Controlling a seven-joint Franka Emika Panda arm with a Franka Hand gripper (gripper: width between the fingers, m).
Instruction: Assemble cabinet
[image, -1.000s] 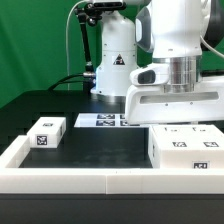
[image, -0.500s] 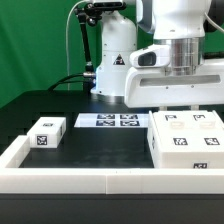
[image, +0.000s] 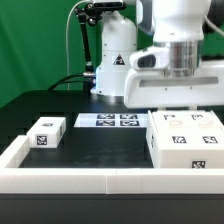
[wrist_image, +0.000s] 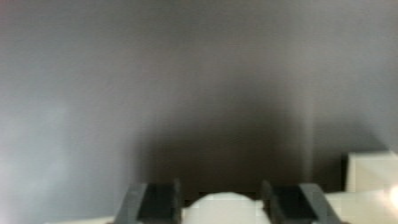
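The white cabinet body, with square tags on its faces, stands at the exterior view's right, behind the table's front rim. My gripper holds its far top edge, and the fingertips are hidden behind it. In the wrist view the two dark fingers are shut on a rounded white part of the cabinet body. A smaller white block with tags lies apart at the exterior view's left.
The marker board lies flat at the middle back of the dark table. A low white rim edges the front and the left side. The robot's white base rises behind the board.
The gripper has risen, and the cabinet body has come up with it. More of its tagged faces now show above the front rim. The small block has not moved.
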